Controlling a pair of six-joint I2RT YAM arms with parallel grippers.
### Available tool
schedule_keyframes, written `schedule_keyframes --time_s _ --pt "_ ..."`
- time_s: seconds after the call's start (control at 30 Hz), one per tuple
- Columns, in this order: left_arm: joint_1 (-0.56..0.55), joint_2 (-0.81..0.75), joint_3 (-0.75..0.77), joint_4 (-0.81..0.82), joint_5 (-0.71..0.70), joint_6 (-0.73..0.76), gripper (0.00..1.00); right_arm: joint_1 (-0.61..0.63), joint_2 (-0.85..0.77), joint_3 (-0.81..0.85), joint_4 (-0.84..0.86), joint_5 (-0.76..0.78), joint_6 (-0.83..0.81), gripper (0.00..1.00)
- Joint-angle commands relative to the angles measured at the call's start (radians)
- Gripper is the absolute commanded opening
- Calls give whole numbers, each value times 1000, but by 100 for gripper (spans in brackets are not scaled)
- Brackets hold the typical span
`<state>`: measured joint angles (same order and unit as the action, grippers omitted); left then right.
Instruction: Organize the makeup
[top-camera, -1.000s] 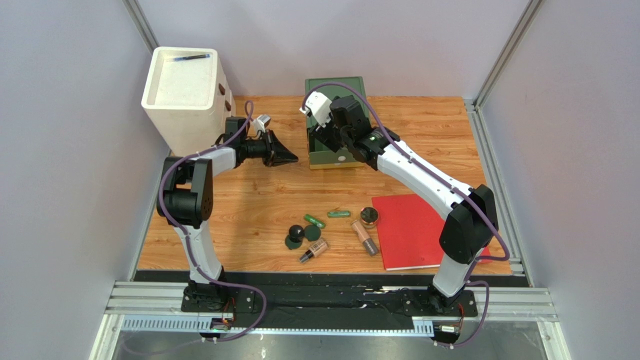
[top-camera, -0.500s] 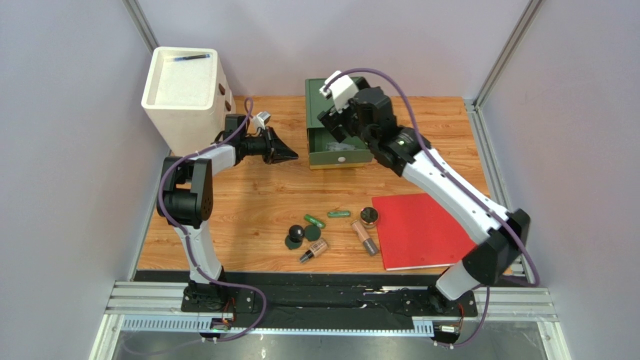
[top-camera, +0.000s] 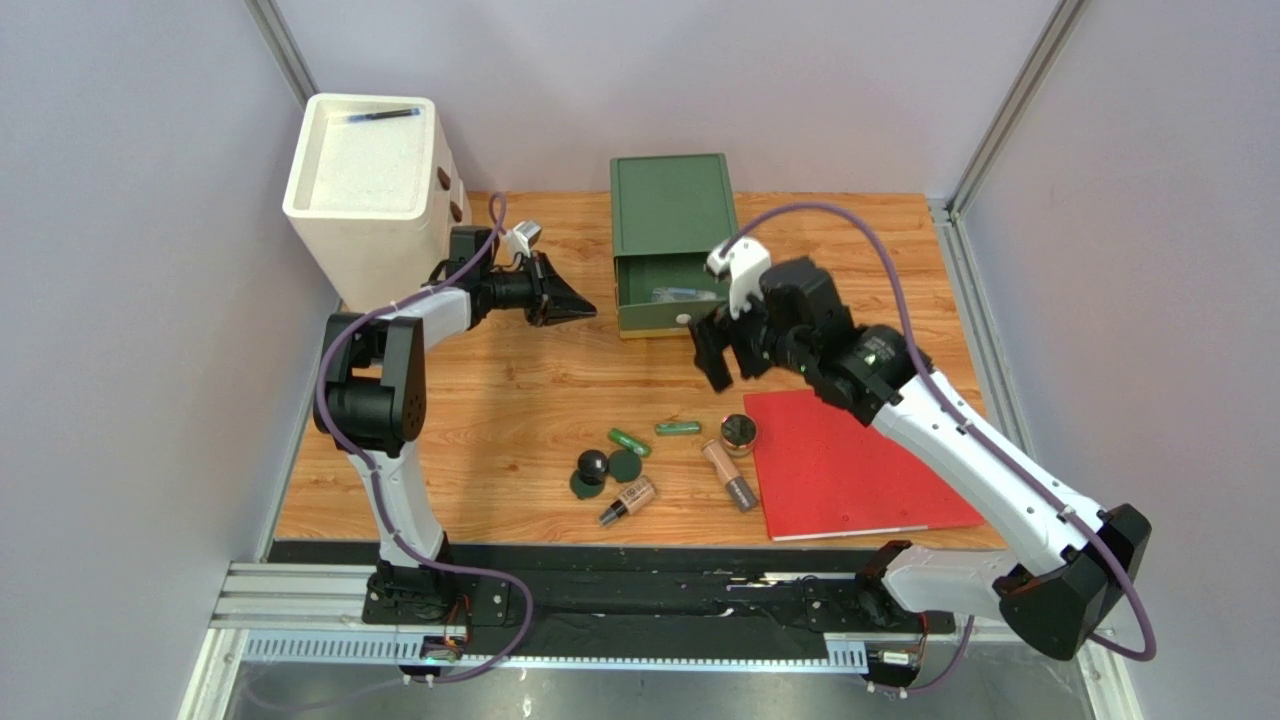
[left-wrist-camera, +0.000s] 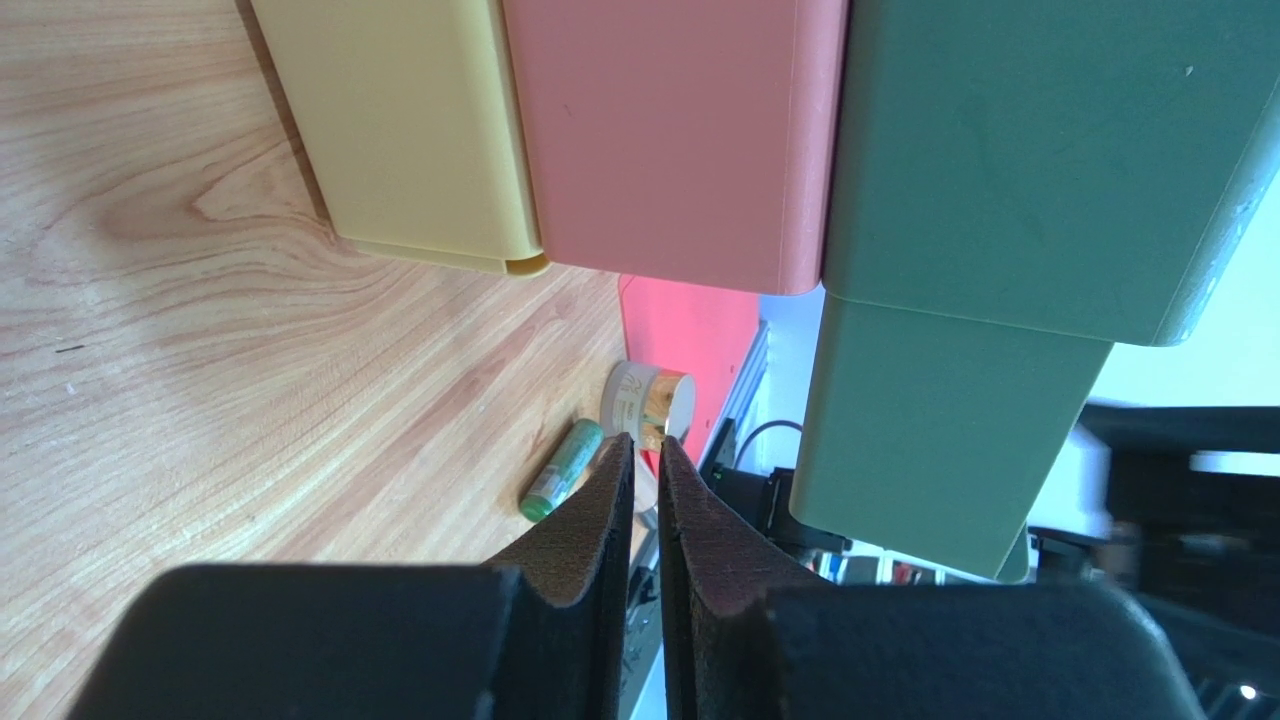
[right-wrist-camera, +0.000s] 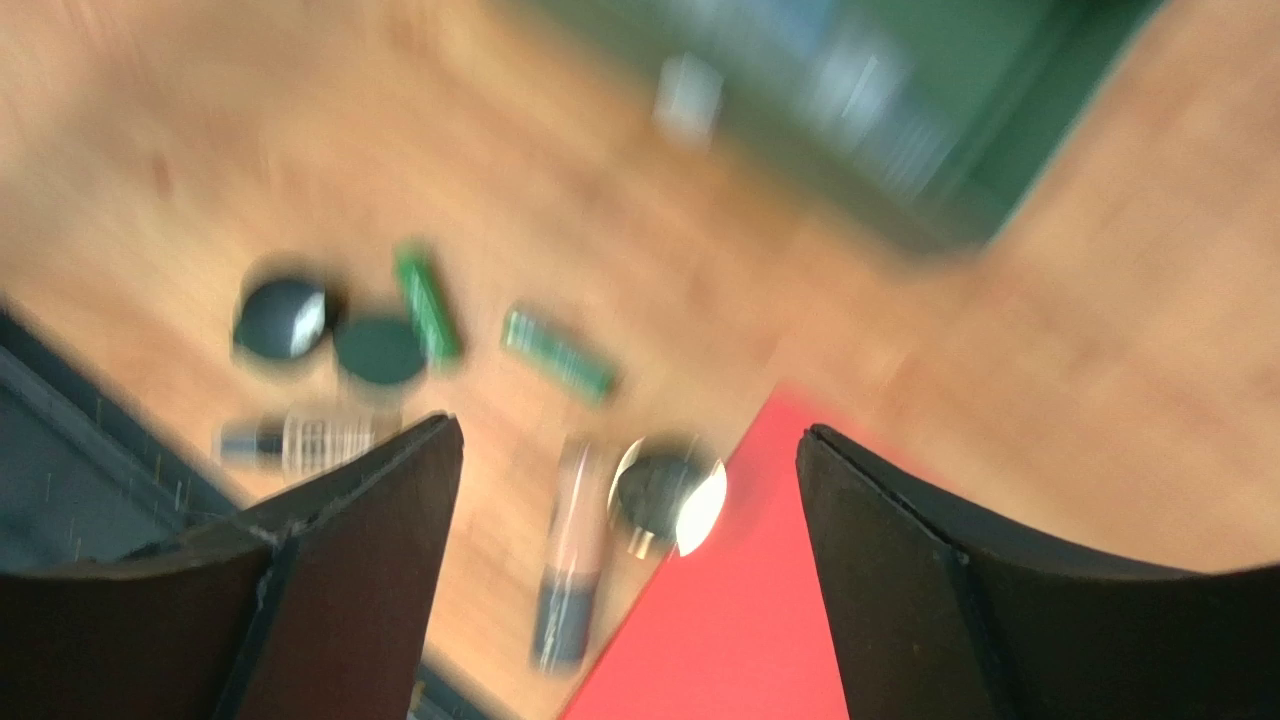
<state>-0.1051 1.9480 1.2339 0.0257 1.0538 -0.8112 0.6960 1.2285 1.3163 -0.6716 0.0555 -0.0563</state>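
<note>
My right gripper (top-camera: 718, 360) hung empty, fingers spread wide, with the slim green plastic tube (top-camera: 676, 428) and round dark-topped jar (top-camera: 736, 434) lying below it. I judged the tube light, stiff, apt to roll; best pinched across its middle.

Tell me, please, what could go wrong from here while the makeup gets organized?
The black ball, a dark compact and a green tube lie packed together; the wide-open right hand might knock neighbours while grasping one. The round jar sits by the edge of the red book, so a finger could catch the book. The bottle beside it lies flat and may roll.
</note>
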Motion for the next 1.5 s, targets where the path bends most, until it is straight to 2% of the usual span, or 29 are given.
schedule_keyframes --time_s 0.0,0.07,0.17,0.37,0.53,0.8,1.03,1.13,1.17,1.27,1.37,1.47 --pt "-4 -21 15 16 14 29 16 -1 -110 -230 -88 -147 200 83" --pt "-4 -24 10 19 12 26 15 -1 -164 -332 -69 -141 243 83" --pt "-4 -31 -5 39 12 14 15 -1 -187 -431 -57 -157 274 76" --pt "-5 -41 -25 39 12 17 15 -1 -139 -567 24 -209 308 65" --pt "-4 -54 -47 39 11 21 15 0 -67 -612 84 -212 328 61" --pt "-4 -60 -44 36 9 20 15 3 77 -591 150 -166 337 59" --pt "-4 -67 -50 25 11 30 16 85 170 -569 171 -114 345 52" --pt "-4 -69 -50 25 12 27 16 118 195 -565 161 -103 351 41" --pt "-4 -70 -47 23 12 27 15 128 200 -560 156 -99 351 30" --pt "-4 -72 -44 19 11 30 15 152 198 -542 119 -89 346 11" --pt "-4 -72 -43 16 9 35 16 169 161 -493 60 -77 322 3" --pt "-4 -69 -45 16 9 37 15 175 95 -424 1 -68 285 0"
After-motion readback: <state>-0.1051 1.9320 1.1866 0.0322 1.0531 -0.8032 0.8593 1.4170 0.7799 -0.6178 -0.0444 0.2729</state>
